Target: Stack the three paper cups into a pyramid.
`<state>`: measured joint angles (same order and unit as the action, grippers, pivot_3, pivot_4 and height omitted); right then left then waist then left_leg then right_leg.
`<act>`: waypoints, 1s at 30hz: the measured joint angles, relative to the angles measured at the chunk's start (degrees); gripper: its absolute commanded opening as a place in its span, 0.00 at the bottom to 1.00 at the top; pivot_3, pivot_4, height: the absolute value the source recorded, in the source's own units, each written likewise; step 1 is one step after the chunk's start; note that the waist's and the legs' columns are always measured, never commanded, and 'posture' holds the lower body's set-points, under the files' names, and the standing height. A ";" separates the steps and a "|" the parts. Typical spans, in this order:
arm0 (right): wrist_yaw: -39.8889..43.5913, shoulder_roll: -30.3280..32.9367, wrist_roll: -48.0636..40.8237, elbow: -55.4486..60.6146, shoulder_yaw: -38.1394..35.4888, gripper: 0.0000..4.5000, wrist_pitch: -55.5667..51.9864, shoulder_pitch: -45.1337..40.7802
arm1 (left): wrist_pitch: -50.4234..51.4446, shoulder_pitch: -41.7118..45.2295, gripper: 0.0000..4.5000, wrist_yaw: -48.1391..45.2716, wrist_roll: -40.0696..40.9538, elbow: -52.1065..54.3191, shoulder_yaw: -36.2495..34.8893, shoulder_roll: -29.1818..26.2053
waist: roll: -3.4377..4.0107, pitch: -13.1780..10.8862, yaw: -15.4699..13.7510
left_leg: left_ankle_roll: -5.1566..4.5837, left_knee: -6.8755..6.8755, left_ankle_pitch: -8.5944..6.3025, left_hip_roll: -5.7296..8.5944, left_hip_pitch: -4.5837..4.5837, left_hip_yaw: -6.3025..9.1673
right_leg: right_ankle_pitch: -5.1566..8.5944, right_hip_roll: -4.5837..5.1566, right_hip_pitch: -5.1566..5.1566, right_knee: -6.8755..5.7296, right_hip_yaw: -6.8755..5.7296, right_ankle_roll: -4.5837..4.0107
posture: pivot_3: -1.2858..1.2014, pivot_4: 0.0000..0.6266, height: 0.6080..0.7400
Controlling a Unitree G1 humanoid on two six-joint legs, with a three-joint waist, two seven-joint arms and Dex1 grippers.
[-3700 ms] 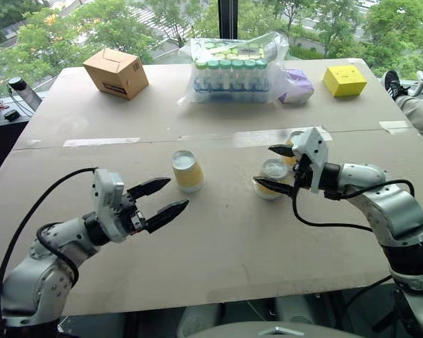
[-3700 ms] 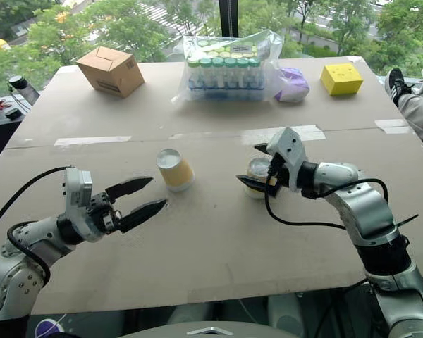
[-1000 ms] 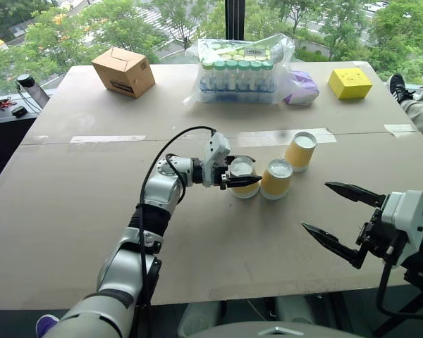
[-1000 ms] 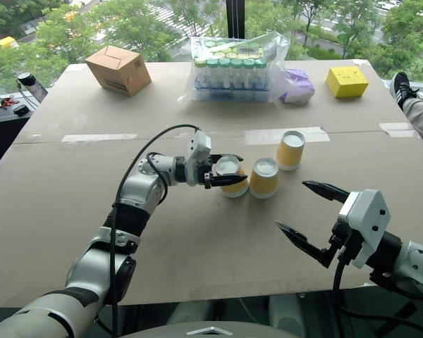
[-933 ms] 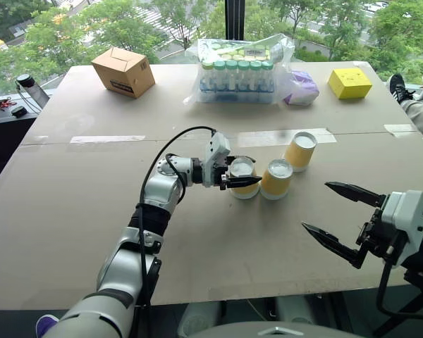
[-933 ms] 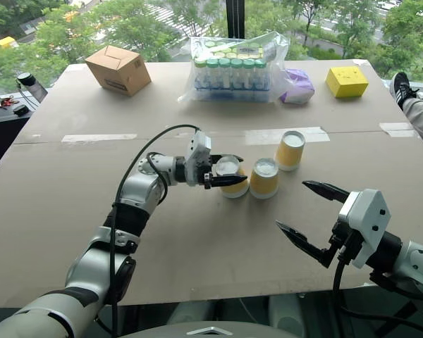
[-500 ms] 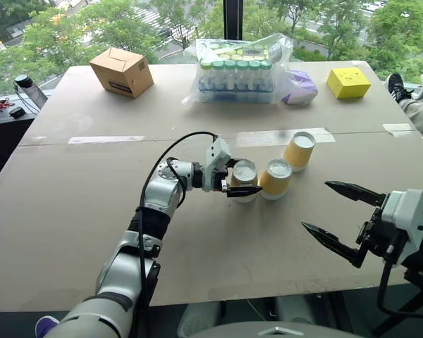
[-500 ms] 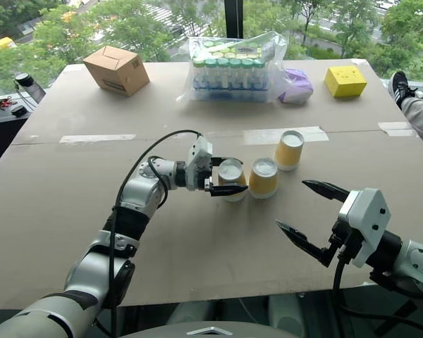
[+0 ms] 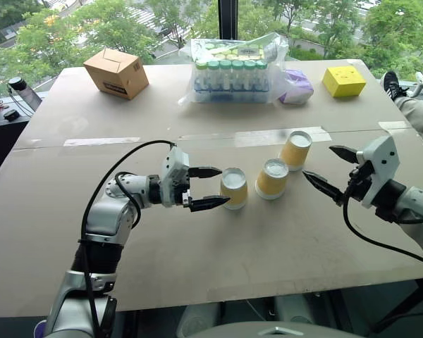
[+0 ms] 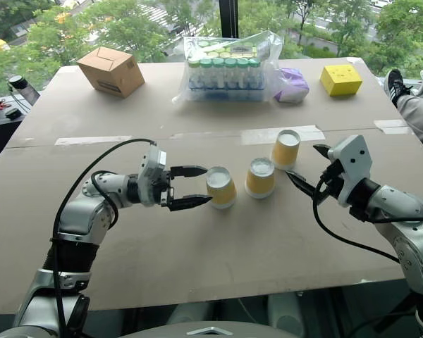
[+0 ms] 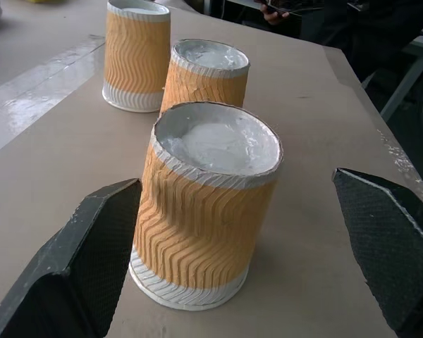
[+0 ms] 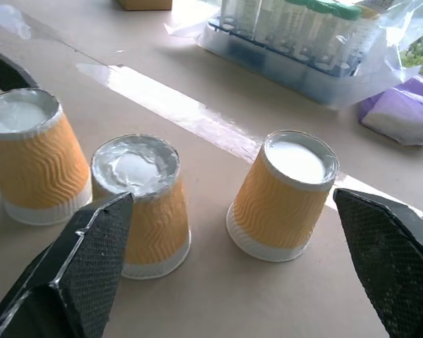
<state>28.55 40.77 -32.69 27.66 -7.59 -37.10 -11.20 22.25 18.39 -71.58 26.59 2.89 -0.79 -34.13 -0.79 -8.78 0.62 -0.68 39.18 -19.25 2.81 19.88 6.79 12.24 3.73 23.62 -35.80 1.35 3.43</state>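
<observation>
Bright, even daylight from the windows; glare on the tape strip [image 12: 183,109]; sharp focus.

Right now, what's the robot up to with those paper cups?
It is building a cup pyramid, and no cup is stacked yet. Three upside-down paper cups sit in a loose row on the table: left cup, middle cup, right cup. The left hand is open beside the left cup, holding nothing. The right hand is open near the right cup.

The table [image 9: 218,267] is overlooked from above by both head views, facing forward and downward. The three paper cups [image 11: 206,211] are seen close, near table height, from opposite ends of their row in the wrist views.
</observation>
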 measured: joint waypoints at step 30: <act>13.04 1.51 -11.01 12.25 -12.80 1.00 -0.21 15.76 | -4.58 1.89 0.99 7.85 -5.26 -5.44 7.81 4.31 | 0.04 -0.02 -0.69 | -0.01 -0.02 0.00 0.04 0.08 0.05 | 0.00 0.04 0.07 -0.03 -0.04 0.01 | 0.52 0.24 1.00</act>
<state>41.59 42.28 -43.70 39.91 -20.39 -37.31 4.55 17.67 20.27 -63.73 21.33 -2.55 7.02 -29.82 -0.76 -8.79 -0.08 -0.69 39.17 -19.25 2.85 19.96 6.84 12.23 3.76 23.69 -35.83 1.31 3.43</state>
